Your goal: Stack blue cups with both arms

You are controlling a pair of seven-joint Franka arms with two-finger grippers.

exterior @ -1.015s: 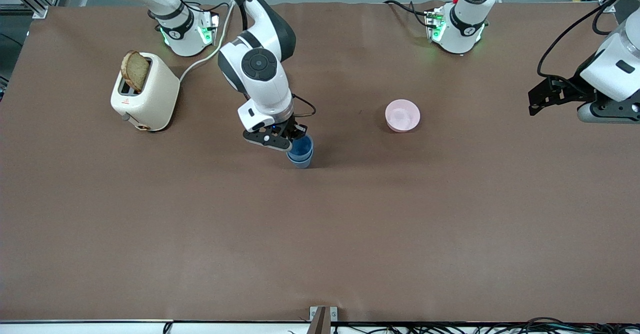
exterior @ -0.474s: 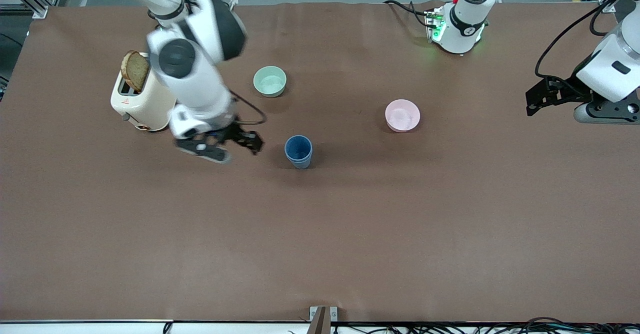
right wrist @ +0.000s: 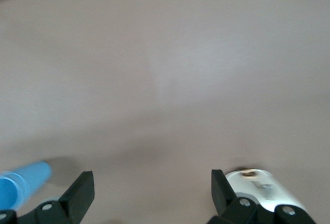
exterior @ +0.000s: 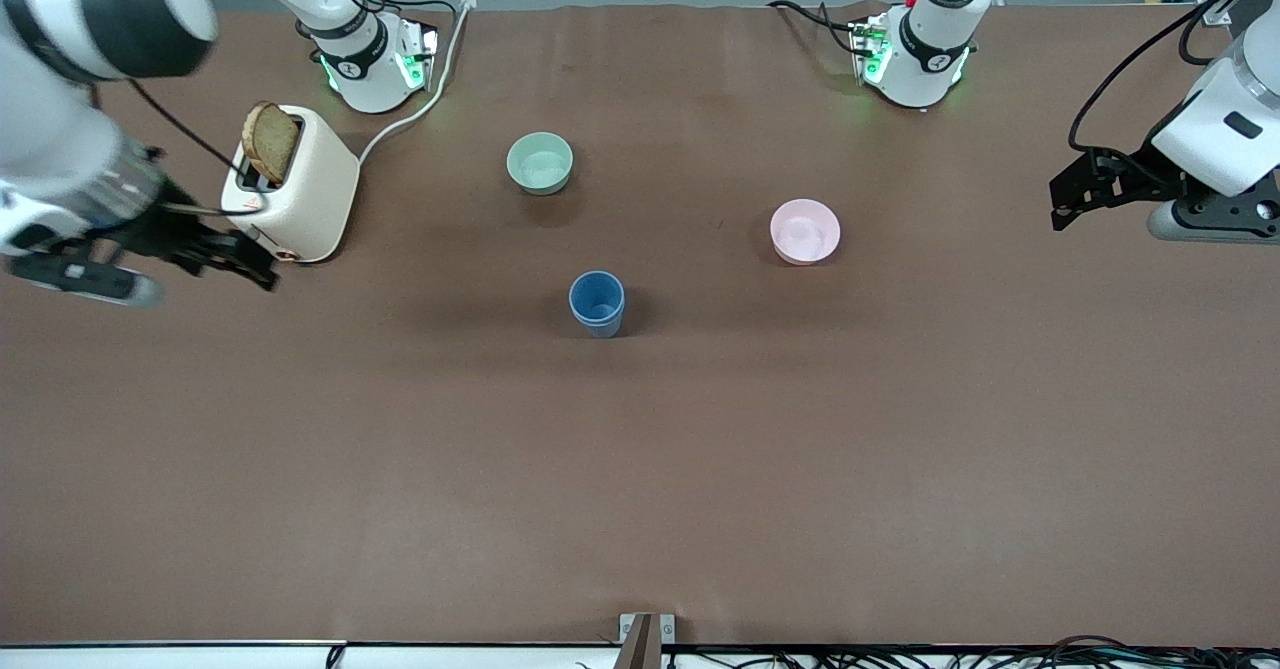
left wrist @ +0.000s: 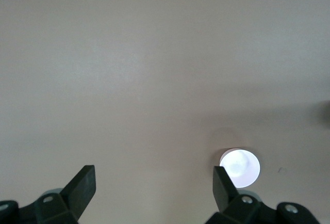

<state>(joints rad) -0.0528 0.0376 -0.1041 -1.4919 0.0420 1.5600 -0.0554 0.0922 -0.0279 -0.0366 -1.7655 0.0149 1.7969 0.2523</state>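
Observation:
The two blue cups (exterior: pixel 597 303) stand upright mid-table, one nested in the other, with nothing touching them. They also show in the right wrist view (right wrist: pixel 20 185). My right gripper (exterior: pixel 255 267) is open and empty over the table beside the toaster, well away from the cups; its jaws (right wrist: pixel 150 182) stand wide apart. My left gripper (exterior: pixel 1060 204) is open and empty over the left arm's end of the table; its jaws (left wrist: pixel 153 175) stand wide apart over bare table.
A cream toaster (exterior: pixel 290 184) holding a slice of bread (exterior: pixel 270 141) stands near the right arm's base. A mint-green bowl (exterior: pixel 540 163) sits farther from the front camera than the cups. A pink bowl (exterior: pixel 805 231) sits toward the left arm's end and shows in the left wrist view (left wrist: pixel 240 167).
My right gripper let go of the upper cup, leaving it nested in the other, and swung away to beside the toaster. The left arm barely moved.

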